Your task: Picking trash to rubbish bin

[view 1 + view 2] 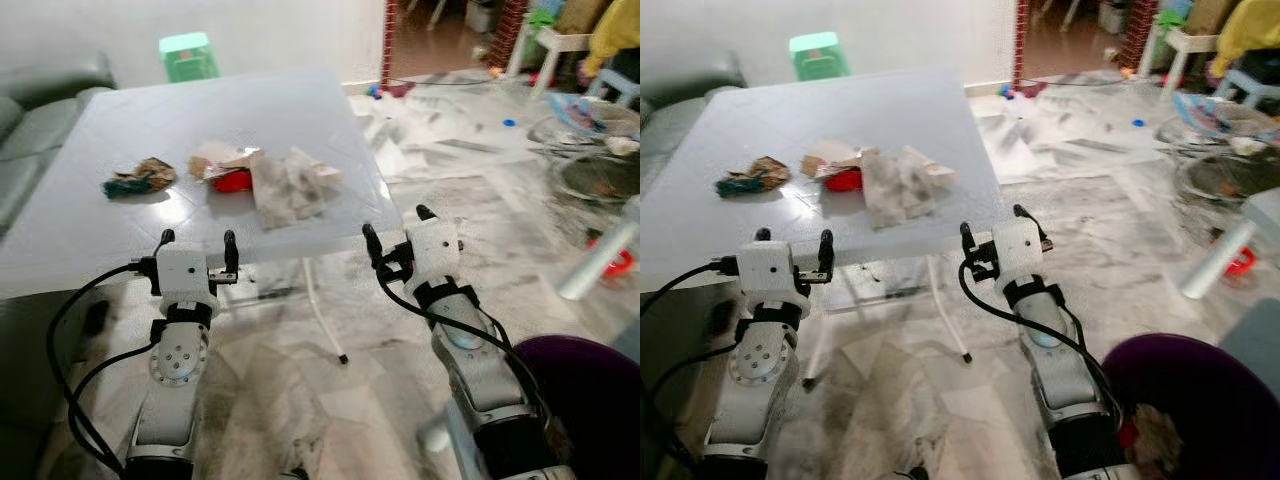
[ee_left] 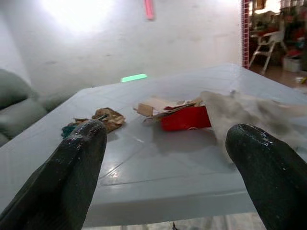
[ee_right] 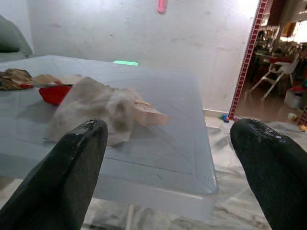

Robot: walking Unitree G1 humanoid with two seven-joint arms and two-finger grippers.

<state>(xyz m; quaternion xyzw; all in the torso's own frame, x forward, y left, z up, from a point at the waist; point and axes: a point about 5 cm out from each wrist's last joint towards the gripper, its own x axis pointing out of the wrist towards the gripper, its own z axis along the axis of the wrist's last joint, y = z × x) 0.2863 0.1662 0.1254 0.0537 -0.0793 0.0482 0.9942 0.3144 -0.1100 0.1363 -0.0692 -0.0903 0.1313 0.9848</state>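
So, the scene is mostly taken up by a white plastic folding table [image 1: 120,200], with the trash heaped around its middle. The biggest piece is a crumpled greyish tissue or cloth [image 1: 285,185], overlapping a red wrapper [image 1: 232,181] and a bit of torn cardboard [image 1: 220,157] to its left. A small brown-and-teal wad [image 1: 138,178] is set further left, apart from the pile. The purple rubbish bin [image 1: 1185,400] is parked near on the right, by the right arm.

Both tools are held just short of the near table edge: left gripper [image 1: 196,251] with fingers spread and nothing between them, right gripper [image 1: 397,229] likewise spread and empty.

The likely snag: since the pile is overlapped, the cloth could be pinched alone and the wrapper dragged off the near edge onto the floor.
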